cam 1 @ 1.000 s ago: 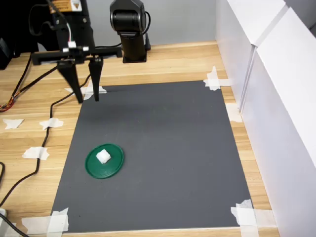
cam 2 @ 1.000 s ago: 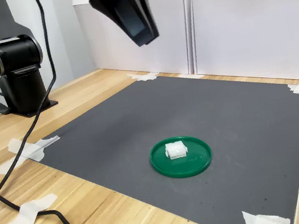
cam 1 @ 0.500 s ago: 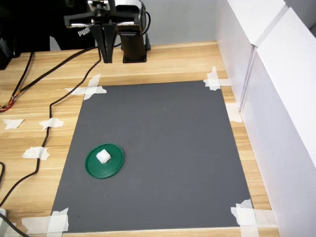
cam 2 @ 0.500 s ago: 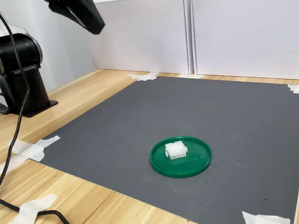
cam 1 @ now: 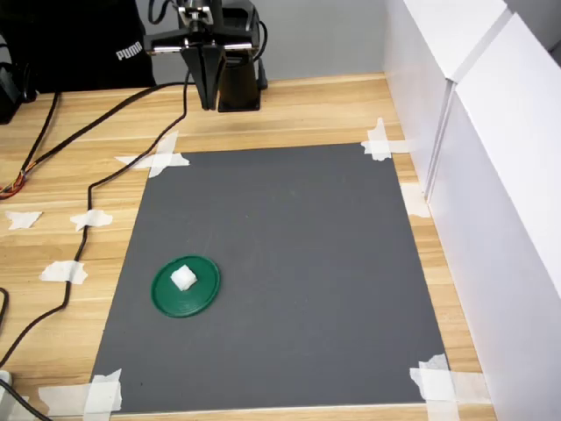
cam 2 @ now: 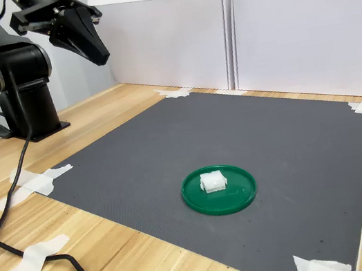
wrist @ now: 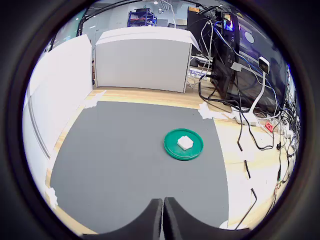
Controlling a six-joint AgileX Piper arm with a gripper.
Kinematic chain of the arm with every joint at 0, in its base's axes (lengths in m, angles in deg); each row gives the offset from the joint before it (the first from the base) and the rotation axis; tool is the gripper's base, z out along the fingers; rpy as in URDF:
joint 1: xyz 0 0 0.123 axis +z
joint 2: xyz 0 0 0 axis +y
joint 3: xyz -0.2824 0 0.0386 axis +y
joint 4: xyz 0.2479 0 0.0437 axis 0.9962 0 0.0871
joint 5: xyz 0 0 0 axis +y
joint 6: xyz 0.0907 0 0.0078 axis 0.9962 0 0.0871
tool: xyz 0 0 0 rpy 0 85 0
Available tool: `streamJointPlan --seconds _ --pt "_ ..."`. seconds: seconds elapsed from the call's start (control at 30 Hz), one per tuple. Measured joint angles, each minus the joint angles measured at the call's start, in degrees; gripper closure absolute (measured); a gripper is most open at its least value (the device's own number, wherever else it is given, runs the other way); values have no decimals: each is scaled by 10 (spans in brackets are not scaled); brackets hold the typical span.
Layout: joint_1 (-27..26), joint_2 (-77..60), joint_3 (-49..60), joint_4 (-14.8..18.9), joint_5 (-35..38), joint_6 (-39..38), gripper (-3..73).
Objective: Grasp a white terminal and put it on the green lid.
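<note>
One small white cubic plastic terminal (cam 1: 183, 277) sits on the flat round dark-green plastic lid (cam 1: 202, 298), near-left; pincer (cam 1: 208, 98) clenched, empty, high at far edge.

Matte black jointed robot arm (cam 2: 14, 66) on rounded cylindrical base; black tapered two-finger gripper (cam 1: 208, 103); black cable (cam 2: 10, 201) trailing from arm.

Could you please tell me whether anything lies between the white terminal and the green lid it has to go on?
Nothing does: the small white plastic terminal block already sits on the flat round dark-green plastic lid, on the grey mat. The pincer is shut, raised near the arm's base, away from both.
</note>
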Motion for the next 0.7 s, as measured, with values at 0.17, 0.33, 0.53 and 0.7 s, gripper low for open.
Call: streamJointPlan --seconds 0.17,0.33,0.53,0.7 --pt "0 -88 49 0 0 0 711" --pt "0 -145 97 0 1 0 711" --pt "0 -201 123 0 2 -1 711" --pt "0 -242 123 0 2 -1 711"
